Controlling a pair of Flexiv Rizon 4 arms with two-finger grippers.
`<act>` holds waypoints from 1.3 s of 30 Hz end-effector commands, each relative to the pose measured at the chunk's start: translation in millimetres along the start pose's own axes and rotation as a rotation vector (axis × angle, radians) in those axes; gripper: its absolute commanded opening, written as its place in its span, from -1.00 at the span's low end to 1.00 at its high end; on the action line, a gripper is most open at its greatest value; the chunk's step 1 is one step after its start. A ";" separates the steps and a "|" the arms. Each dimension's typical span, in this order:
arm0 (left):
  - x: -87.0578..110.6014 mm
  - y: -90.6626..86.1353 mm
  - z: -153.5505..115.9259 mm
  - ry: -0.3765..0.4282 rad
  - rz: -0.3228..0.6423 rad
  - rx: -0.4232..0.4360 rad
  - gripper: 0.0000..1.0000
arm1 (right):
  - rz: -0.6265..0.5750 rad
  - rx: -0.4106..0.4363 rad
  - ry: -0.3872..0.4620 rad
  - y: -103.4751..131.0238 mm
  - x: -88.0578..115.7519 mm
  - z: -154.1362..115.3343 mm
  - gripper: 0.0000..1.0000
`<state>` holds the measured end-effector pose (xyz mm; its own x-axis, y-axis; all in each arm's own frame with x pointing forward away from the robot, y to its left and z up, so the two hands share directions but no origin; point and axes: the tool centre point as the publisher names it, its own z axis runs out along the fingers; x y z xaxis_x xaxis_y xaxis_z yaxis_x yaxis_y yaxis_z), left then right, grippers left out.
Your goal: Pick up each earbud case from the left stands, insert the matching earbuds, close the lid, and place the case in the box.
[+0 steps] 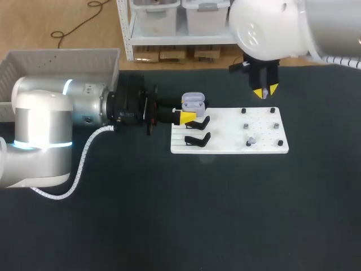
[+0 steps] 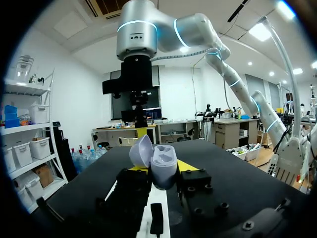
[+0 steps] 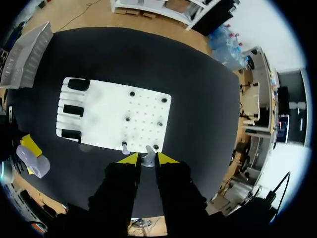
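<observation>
**Q:** What do the left fingers grip?

**A:** The left gripper (image 2: 161,171) is closed on the lilac earbud case (image 1: 193,101), with one yellow-tipped finger on each side. The left wrist view shows the lid (image 2: 140,151) swung open and the interior exposed. The head view shows only one yellow tip, beside the case.

**Q:** How is that arm posed?

**A:** The left arm lies level and comes in from the left. It holds the case by the far left corner of the white board (image 1: 225,135), close to the black stands (image 1: 198,139).

**Q:** And the right gripper?

**A:** The right gripper (image 1: 265,90) points straight down, high over the table near the board's right end. The right wrist view shows a small grey earbud (image 3: 147,159) pinched between its narrowly parted tips. From the head view the earbud can be made out too. The grey box (image 1: 56,62) stands at the far left of the table.
</observation>
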<state>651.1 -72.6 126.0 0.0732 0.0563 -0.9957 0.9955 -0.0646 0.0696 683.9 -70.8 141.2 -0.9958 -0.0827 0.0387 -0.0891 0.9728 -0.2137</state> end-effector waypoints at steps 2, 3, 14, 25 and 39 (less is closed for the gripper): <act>0.6 -1.6 -0.1 -0.001 0.002 -0.006 -1.00 | 0.093 -0.012 0.028 6.4 15.8 -32.0 -1.00; 0.6 -1.6 -0.1 -0.001 0.002 -0.006 -1.00 | 0.122 -0.008 0.031 8.3 19.1 -38.0 -1.00; 0.6 -1.6 -0.1 -0.001 0.002 -0.006 -1.00 | 0.345 0.039 -0.013 44.4 48.7 -77.9 -1.00; 0.6 -1.6 -0.1 -0.001 0.002 -0.006 -1.00 | 0.305 -0.050 -0.009 76.0 56.3 -80.4 -1.00; 0.6 -1.6 -0.1 -0.001 0.002 -0.006 -1.00 | 0.305 -0.050 -0.009 76.0 56.3 -80.4 -1.00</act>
<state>651.1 -72.6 126.0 0.0732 0.0564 -0.9957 0.9955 -0.0645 0.0695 624.6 17.2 206.1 -0.9770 0.2121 -0.0235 0.2129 0.9622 -0.1696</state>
